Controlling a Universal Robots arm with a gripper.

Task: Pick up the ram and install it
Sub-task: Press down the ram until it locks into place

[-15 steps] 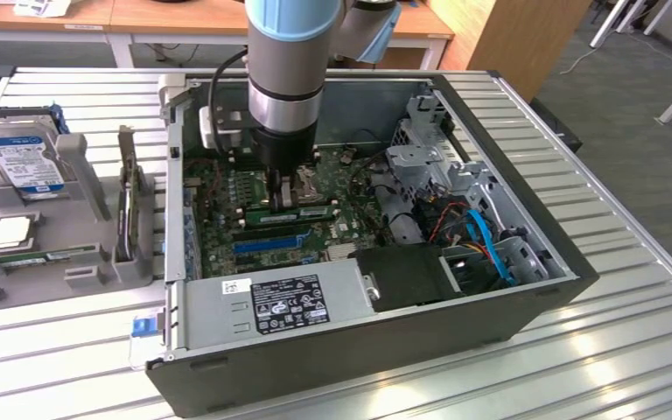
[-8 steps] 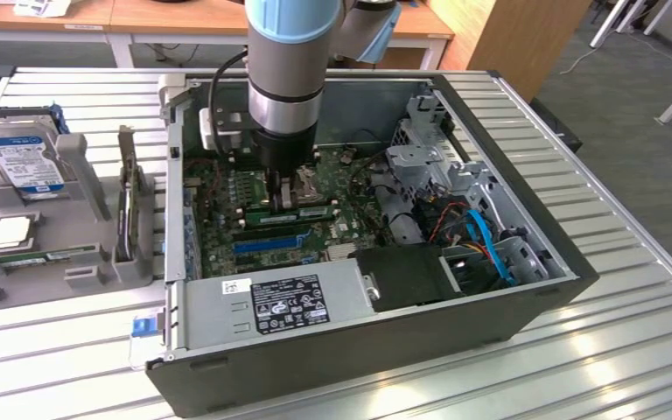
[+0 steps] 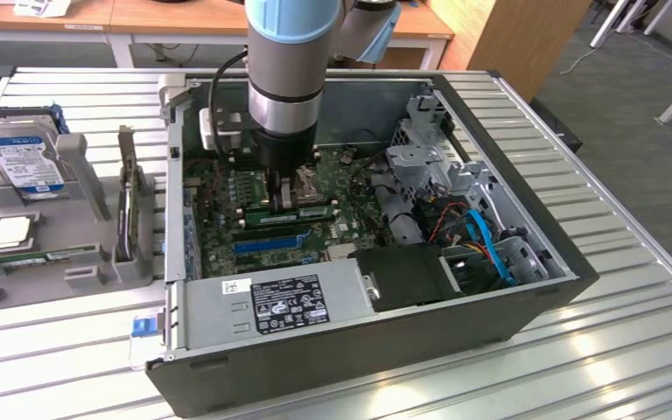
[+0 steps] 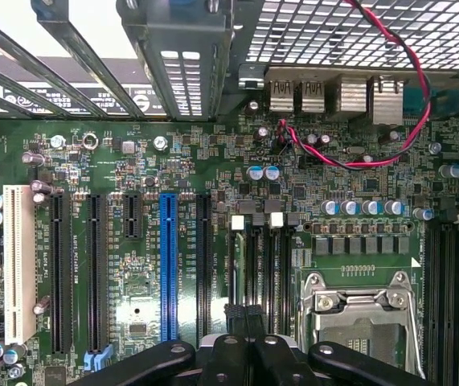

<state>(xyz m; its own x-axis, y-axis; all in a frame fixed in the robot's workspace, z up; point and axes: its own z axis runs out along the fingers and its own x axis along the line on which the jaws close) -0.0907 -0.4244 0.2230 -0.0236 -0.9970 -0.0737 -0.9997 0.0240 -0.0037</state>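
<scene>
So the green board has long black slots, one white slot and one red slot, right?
Not quite. The coloured plastic slot is blue, not red. The wrist view shows it on the green circuit board, standing between long black slots, with the long white slot further off to one side.

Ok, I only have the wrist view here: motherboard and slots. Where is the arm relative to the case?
Observer: The arm reaches straight down into the open computer case, with the gripper low over the motherboard.
Operator: What's outside the case?
Observer: A grey parts tray sits on the exterior view's left, with a hard drive standing in it.
Operator: Any ram there?
Observer: A thin green stick that looks like ram lies flat in the tray, near a square silver processor chip.
</scene>
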